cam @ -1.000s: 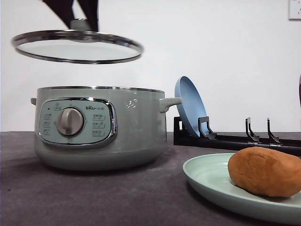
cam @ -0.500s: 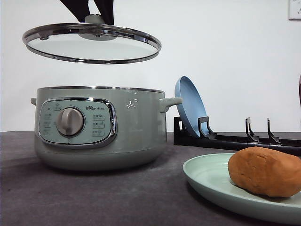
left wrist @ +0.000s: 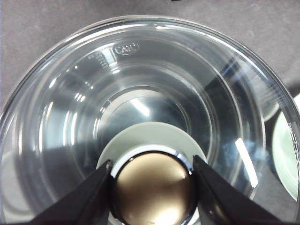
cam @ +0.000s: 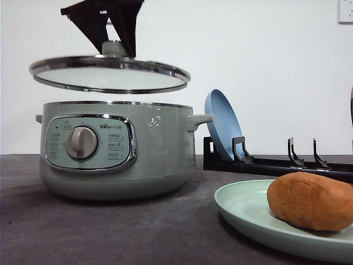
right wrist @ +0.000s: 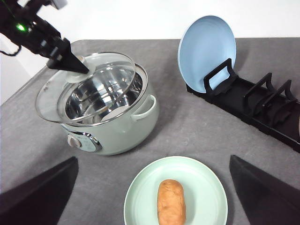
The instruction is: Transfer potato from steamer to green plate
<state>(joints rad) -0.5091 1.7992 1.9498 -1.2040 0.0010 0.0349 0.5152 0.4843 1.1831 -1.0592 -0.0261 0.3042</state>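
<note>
A dark grey, slightly mottled table (cam: 110,232) runs up to a plain white wall (cam: 265,61) at the back. On the left the left gripper (cam: 115,47) hangs above the steamer (cam: 118,149), its two black fingers (left wrist: 89,197) pinched tight on the knob (left wrist: 153,187) of the glass lid (cam: 109,73). The lid is held clear of the pot rim and sits a little tilted over the opening; through the glass in the left wrist view the shiny steel bowl shows. The steamer itself stands on the table with its silver dial (cam: 82,143) facing forward. To the right of it a black dish rack (cam: 287,163) lies near the wall, a blue plate (cam: 223,124) propped upright in its first slot. Nearer the front, on the right, the green plate (cam: 242,212) lies flat on the table, and the potato (cam: 311,200) rests on it. In the right wrist view the right gripper (right wrist: 152,199) has its dark fingers spread wide apart, holding nothing, high above the plate.
</note>
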